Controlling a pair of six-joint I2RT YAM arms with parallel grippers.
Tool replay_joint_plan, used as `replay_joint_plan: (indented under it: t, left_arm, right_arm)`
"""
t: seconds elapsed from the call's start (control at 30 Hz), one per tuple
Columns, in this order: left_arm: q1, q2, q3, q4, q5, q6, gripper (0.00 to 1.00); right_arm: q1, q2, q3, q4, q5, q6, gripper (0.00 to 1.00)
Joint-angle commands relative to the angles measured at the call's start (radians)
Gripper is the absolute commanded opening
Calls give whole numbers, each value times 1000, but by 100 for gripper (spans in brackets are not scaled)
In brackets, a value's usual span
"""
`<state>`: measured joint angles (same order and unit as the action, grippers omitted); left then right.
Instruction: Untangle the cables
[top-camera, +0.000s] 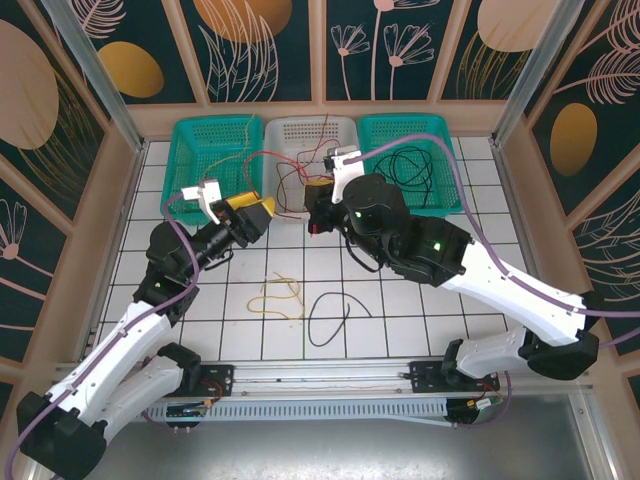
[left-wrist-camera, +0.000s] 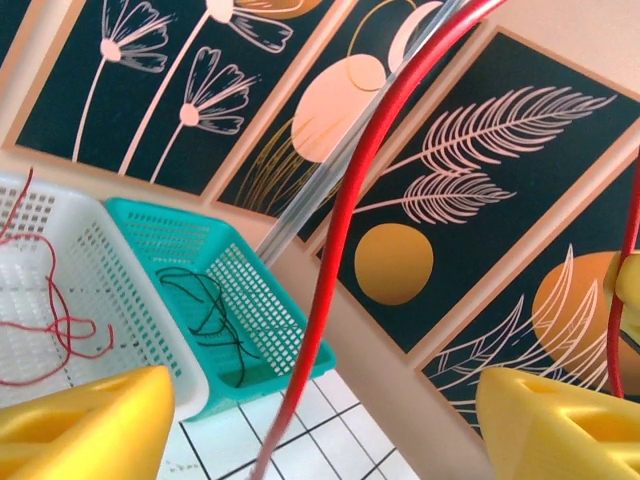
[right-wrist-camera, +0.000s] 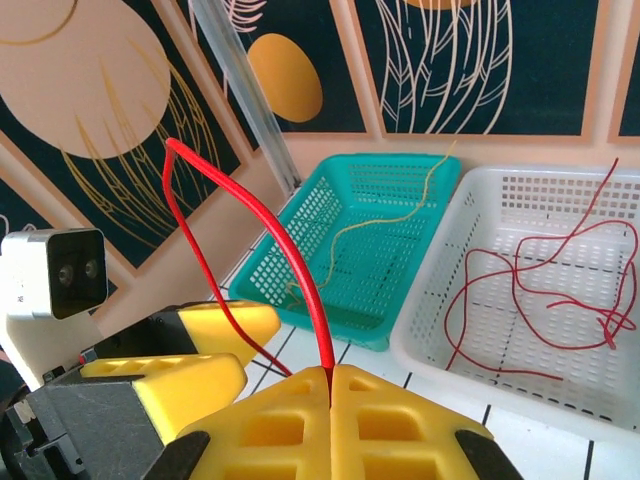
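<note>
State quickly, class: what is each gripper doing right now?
Left gripper: jaws open, gripping nothing.
Right gripper: shut on a red cable.

No text, label, brand name, number or sign can be read on anything in these views.
</note>
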<state>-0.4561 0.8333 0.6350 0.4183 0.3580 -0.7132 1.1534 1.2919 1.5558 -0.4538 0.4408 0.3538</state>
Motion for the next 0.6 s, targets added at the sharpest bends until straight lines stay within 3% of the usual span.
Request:
replay_joint_plan:
  t: [0.0, 0.17, 0.27, 0.5, 0.57]
  left_arm:
    - [4, 16, 56, 1, -14, 76, 73]
    - [4, 49, 108, -72, -120, 151, 52]
    - [4, 65, 121, -55, -111, 167, 41]
    - [4, 83, 159, -103, -62, 209, 0]
    - [4, 67, 163, -148, -75, 223, 0]
  right_arm:
    - [-3, -43, -12, 53, -22, 22, 0]
    - [-3, -66, -37, 69, -30, 30, 0]
    - [-4, -74, -59, 72, -29, 34, 0]
    - [-22, -91, -108, 77, 11, 46, 0]
    - [-46, -91, -123, 59, 40, 61, 1]
